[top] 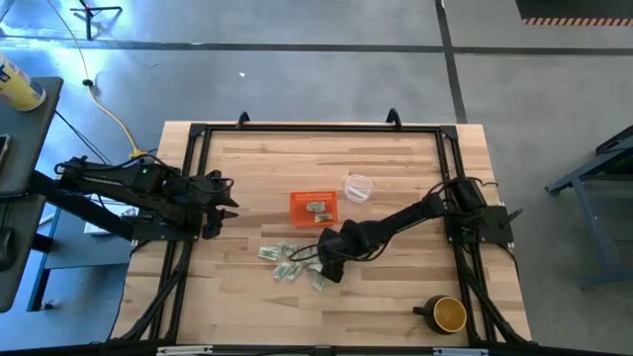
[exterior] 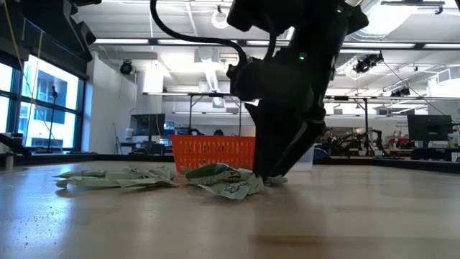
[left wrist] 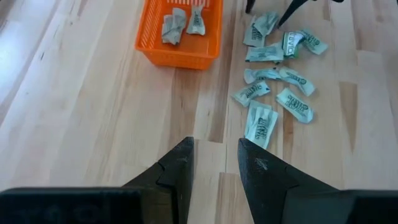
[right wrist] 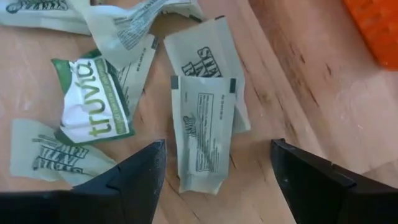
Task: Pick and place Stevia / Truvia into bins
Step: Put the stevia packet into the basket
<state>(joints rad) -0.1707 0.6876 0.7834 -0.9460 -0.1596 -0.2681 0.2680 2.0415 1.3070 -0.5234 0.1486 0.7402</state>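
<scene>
Stevia sachets (right wrist: 202,134) lie loose on the bench (top: 396,297) right under your right pincer (right wrist: 214,168), fingers spread open astride one, none gripped. Two more sit in the orange bin (top: 314,209) just beyond. Your left pincer (left wrist: 214,163) waits slightly open, well away.

In the right wrist view we read one brand name in full: "truvia", in yellow-green lower-case letters on the white panel of a crumpled Truvia sachet (right wrist: 93,102) lying on the desk (right wrist: 298,106). A neighbouring pale sachet (right wrist: 202,65) carries dark capitals beginning "STE"; the rest is covered by the back of an overlapping sachet (right wrist: 202,134), whose fine print we cannot read. Printing on the sachets in the other views is illegible.
</scene>
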